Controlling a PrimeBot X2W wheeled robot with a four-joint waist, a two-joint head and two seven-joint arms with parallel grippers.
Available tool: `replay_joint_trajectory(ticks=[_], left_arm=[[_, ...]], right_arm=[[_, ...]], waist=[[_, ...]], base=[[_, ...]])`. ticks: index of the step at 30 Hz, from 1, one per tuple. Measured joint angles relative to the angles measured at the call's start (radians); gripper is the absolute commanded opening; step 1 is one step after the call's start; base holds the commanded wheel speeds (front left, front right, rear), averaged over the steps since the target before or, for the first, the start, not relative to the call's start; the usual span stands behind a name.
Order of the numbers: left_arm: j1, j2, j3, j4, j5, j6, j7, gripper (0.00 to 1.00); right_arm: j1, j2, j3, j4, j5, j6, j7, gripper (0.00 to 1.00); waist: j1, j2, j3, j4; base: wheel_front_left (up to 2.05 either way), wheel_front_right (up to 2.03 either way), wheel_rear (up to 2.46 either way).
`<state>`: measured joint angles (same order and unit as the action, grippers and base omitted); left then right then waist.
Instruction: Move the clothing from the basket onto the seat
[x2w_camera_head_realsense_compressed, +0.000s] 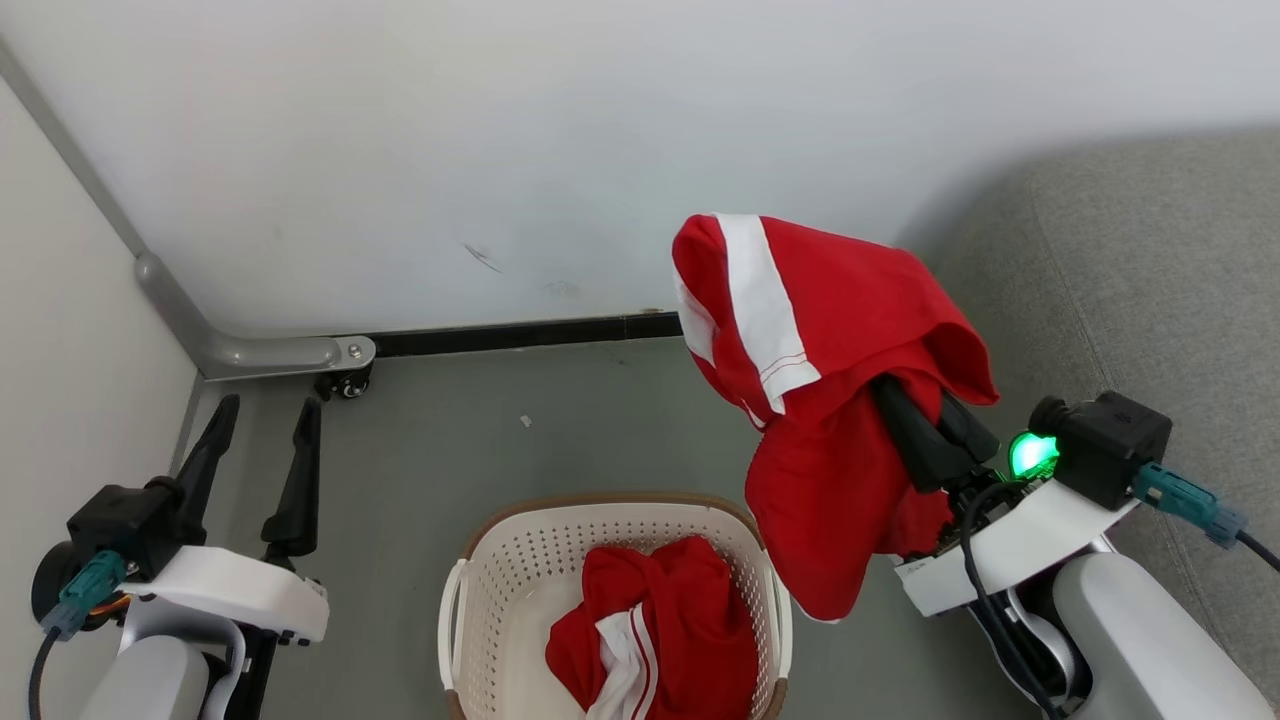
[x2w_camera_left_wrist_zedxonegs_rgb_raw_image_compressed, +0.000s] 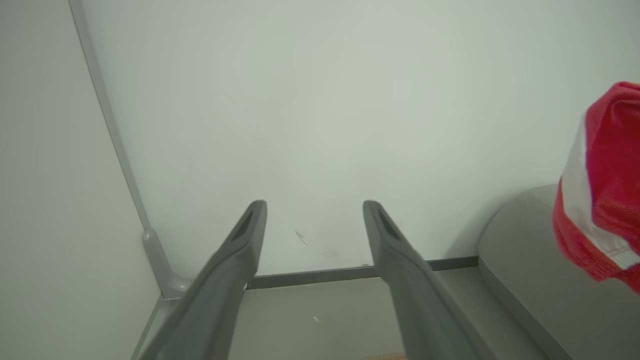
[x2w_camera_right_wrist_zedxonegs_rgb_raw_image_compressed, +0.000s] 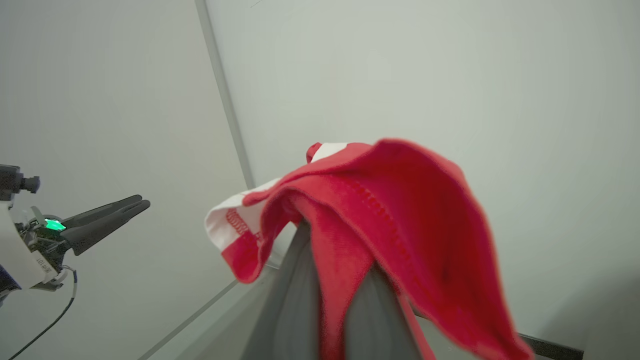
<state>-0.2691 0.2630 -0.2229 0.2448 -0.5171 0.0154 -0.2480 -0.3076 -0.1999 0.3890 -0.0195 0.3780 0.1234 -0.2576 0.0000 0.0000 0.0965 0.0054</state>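
Right gripper: fingers pinched together on a fold of the lifted garment, which drapes over both fingers and hides their tips.
Left gripper: jaws spread wide with nothing between them. It sits at 9 o'clock of the basket, well apart from it, pointing at the wall.
Lifted garment: red with a white panel, hanging in the air at 1 o'clock of the basket. Its lower hem dangles beside the basket's 3 o'clock rim; whether it touches cannot be told.
Second garment: crumpled inside the basket, toward the 5 o'clock side.
Basket: stands on the floor between the 2 arms.
Seat: grey sofa at 3 o'clock of the lifted garment, its rounded edge near the right arm.
Step in hand: most likely carrying garment 1 of 2 across to the seat.
Progress: by this look, 0 of 2 garments lie on the seat.
Doing it well: keep the pinch closed and raise the load enough for the hem to clear the rim. Swing toward 3 o'clock until the bulk of the cloth is over the cushion, lower it, then open.
Risk: the cloth is draped more than clamped, so a quick swing could slide it off. A low hem could also drag the basket.
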Motion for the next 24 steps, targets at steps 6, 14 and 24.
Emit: replay_joint_trajectory(ticks=[6, 14, 24], left_arm=[[0.04, 0.005, 0.044, 0.001, 0.0, 0.019, 0.0, 1.0], [0.096, 0.01, 0.094, -0.016, 0.004, 0.036, -0.001, 1.0], [0.109, -0.006, 0.114, -0.059, 0.022, 0.034, -0.001, 1.0]], right_arm=[[0.047, 0.009, -0.066, 0.001, -0.01, 0.0, 0.0, 0.0], [0.106, 0.034, -0.16, -0.007, -0.039, 0.0, 0.0, 0.0], [0.126, 0.047, -0.184, -0.018, -0.063, 0.0, 0.0, 0.0]], waist=[[0.0, 0.0, -0.006, -0.005], [0.0, 0.0, -0.012, -0.017], [0.0001, 0.0, -0.011, -0.032]], base=[[0.0, 0.0, 0.0], [0.0, 0.0, 0.0], [0.0, 0.0, 0.0]])
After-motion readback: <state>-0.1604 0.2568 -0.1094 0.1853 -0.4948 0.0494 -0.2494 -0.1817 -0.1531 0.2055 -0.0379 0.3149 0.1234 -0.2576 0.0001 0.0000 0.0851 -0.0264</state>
